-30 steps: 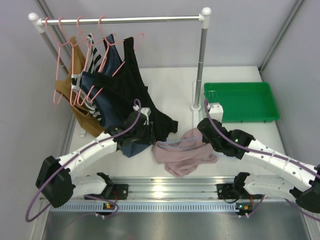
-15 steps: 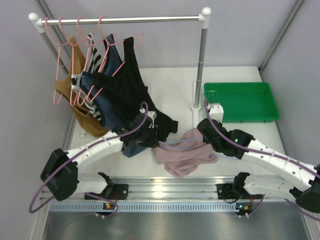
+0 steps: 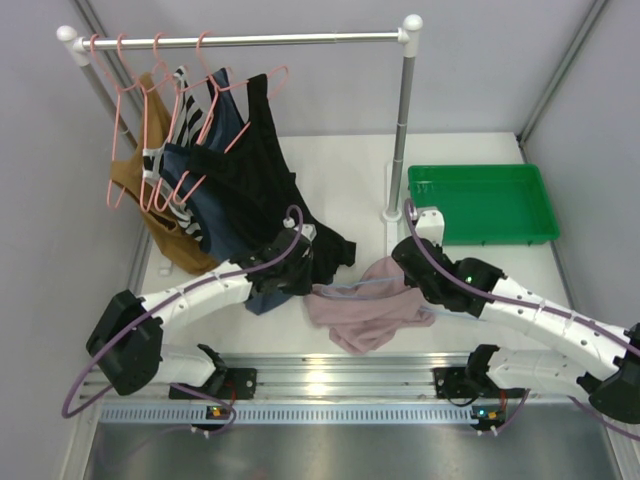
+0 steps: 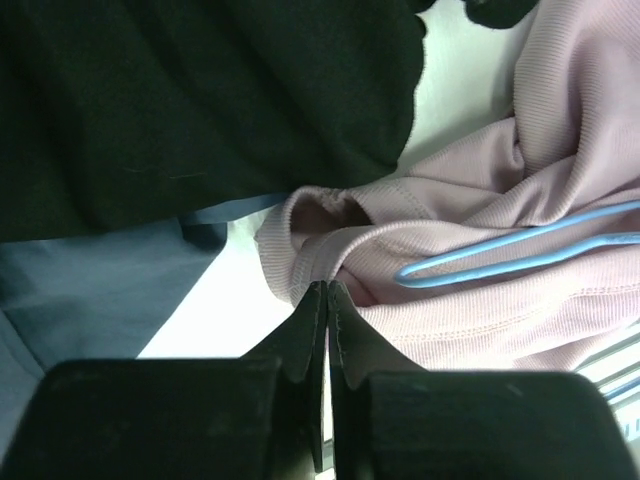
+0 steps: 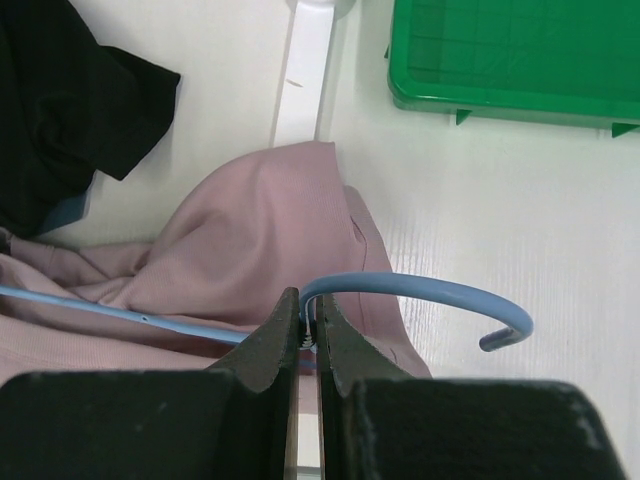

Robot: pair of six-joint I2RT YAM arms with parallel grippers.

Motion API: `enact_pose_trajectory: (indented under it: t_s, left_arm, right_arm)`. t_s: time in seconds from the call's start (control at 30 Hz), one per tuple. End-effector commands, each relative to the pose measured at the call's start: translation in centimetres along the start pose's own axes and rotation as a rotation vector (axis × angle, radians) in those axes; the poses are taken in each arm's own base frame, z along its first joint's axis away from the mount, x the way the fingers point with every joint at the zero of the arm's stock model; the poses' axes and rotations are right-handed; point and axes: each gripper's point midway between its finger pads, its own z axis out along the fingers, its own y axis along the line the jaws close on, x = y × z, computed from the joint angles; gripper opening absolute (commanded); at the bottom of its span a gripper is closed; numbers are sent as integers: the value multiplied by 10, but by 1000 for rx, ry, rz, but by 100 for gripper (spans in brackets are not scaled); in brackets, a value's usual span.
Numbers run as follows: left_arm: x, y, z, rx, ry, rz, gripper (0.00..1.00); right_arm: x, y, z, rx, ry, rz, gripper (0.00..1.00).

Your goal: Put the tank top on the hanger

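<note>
Count from the remote station:
- mauve tank top [image 3: 370, 315]: one
- light-blue hanger [image 5: 420, 290]: one
- green tray [image 3: 480, 203]: one
- clothes rail [image 3: 300, 39]: one
- hung garments [image 3: 240, 170]: four (mustard, striped, navy, black)
- pink wire hangers [image 3: 160, 48]: I make it four, though they overlap
- arms [image 3: 200, 290]: two

Bright, even light, soft shadows; wrist views blur on the near fingers [image 4: 295, 340].

Part of the hanger [image 5: 400, 281] — beneath folds of the tank top [image 5: 250, 220].
</note>
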Motion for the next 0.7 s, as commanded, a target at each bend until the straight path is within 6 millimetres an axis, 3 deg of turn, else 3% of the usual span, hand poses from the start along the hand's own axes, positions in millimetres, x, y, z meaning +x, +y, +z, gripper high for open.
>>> enact_pose_trajectory:
  t_s: [0.0,0.33,0.67]
  left_arm:
    - [-25,-18,-10,44,-69,26,0]
    - [-55,-47,-44,99,-121,94,0]
    - [-102,-78,-87,146,-212,147,0]
  right_arm:
    - [-23,10,-8,-31,-52,33,0]
    - [-43,20,-14,-43,-60,30,0]
    - [-89,35,-29,-65,-118,34,0]
